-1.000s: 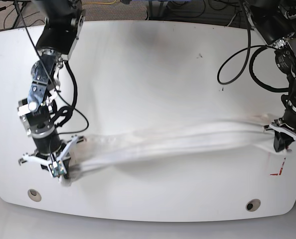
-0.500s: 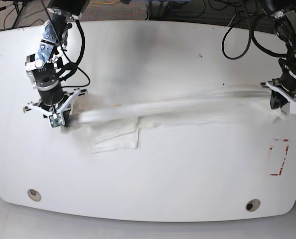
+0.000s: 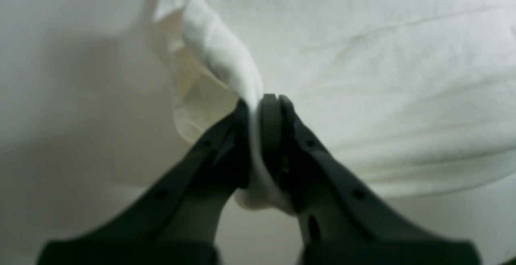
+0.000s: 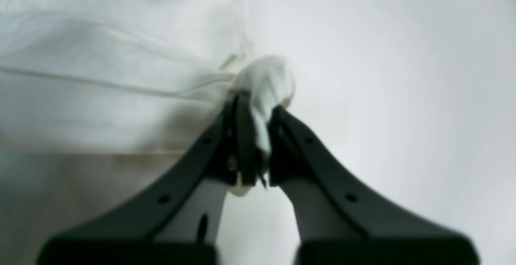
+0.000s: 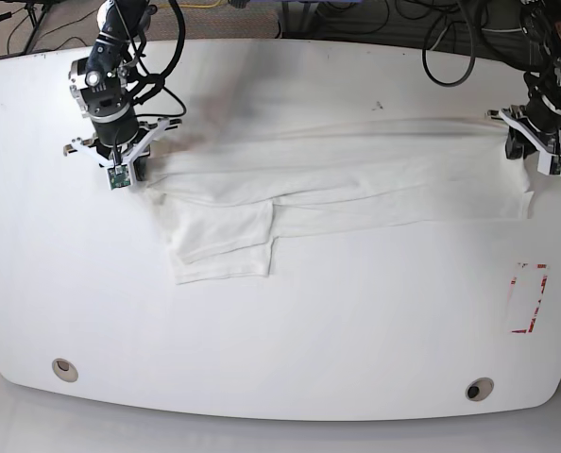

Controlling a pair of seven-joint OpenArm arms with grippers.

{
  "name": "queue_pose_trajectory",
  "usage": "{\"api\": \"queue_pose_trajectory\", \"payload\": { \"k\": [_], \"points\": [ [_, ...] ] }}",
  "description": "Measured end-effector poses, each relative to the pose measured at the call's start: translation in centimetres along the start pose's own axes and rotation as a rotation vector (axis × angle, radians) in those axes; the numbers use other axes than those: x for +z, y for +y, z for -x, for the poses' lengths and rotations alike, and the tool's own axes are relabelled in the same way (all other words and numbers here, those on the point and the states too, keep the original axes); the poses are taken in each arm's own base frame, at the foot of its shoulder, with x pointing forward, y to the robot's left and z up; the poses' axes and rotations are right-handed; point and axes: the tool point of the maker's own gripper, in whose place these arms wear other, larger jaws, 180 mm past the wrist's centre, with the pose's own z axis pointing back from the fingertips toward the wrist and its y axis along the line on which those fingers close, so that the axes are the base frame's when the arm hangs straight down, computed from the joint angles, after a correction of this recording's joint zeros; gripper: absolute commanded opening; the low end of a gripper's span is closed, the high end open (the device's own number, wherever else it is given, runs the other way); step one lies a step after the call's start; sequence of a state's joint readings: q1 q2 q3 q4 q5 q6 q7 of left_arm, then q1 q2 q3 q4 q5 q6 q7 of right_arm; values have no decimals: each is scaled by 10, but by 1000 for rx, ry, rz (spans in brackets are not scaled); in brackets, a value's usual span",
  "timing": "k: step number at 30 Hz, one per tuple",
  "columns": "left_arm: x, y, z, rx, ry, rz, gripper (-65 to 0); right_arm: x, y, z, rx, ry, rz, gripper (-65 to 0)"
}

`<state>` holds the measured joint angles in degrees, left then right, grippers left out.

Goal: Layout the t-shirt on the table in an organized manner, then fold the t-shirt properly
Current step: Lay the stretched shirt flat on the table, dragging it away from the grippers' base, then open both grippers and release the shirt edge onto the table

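The white t-shirt (image 5: 356, 179) lies stretched in a long band across the far half of the table (image 5: 309, 330), with a sleeve (image 5: 219, 241) hanging toward the front at the left. No print shows. My left gripper (image 5: 531, 153) at the right of the base view is shut on the shirt's right end; the left wrist view shows a fold of cloth (image 3: 225, 59) pinched in my left gripper (image 3: 258, 107). My right gripper (image 5: 129, 172) at the left is shut on the shirt's left end; the right wrist view shows a bunched wad (image 4: 266, 79) in my right gripper (image 4: 260, 113).
A red-white tape rectangle (image 5: 529, 298) is on the table at the right. Two round grommet holes (image 5: 65, 368) (image 5: 479, 388) sit near the front edge. A small dark scuff (image 5: 379, 105) is at the back. Cables lie beyond the far edge.
Both grippers have moved toward the table's far edge, dragging the shirt with them. The shirt has gone from a thin raised strand to a wider band lying on the table.
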<state>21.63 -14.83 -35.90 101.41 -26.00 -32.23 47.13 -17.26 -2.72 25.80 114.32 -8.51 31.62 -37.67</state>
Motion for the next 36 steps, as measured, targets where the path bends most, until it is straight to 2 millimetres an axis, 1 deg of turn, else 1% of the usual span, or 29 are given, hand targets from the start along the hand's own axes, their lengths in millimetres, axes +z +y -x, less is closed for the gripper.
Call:
{"api": "queue_pose_trajectory", "payload": {
  "k": [4,9,10,12,15,17,18,19,21,22,23,24,25,27,30,32,36],
  "points": [
    [4,-3,14,-19,34,18,-650,4,4,14,-10,33,-8,-644],
    [9,2,20,-59,65,19,-650,6,14,22,-33,53,-22,-642],
    [10,3,22,-63,70,18,-650,7,16,25,-34,59,-26,-639],
    [12,3,25,-78,79,25,-621,8,19,28,-38,64,-32,-606],
    [13,0,30,-96,92,43,-522,11,19,35,-35,82,-33,-491],
    [14,-2,33,-98,99,49,-421,12,18,41,-31,101,-31,-400],
    [15,-2,36,-97,105,49,-360,13,18,43,-32,107,-30,-347],
    [15,-3,37,-99,110,51,-285,14,18,45,-34,111,-26,-290],
    [17,0,42,-118,131,46,-187,16,19,49,-37,122,-28,-205],
    [18,2,44,-123,141,37,-154,16,21,50,-41,122,-31,-163],
    [19,5,46,-126,152,24,-149,17,24,53,-47,129,-36,-144],
    [20,6,48,-129,158,18,-156,18,25,55,-51,134,-38,-106],
    [20,8,49,-136,165,13,-165,18,29,56,-57,137,-43,-84],
    [20,8,49,-137,165,14,-174,19,33,58,-57,141,-56,-60],
    [20,7,48,-140,162,16,-175,22,34,63,-57,152,-58,-59],
    [21,11,47,-137,159,5,-175,23,33,66,-56,160,-56,-59],
    [33,33,43,-108,136,-60,-178,24,33,68,-57,166,-56,-59]
  ]
}}
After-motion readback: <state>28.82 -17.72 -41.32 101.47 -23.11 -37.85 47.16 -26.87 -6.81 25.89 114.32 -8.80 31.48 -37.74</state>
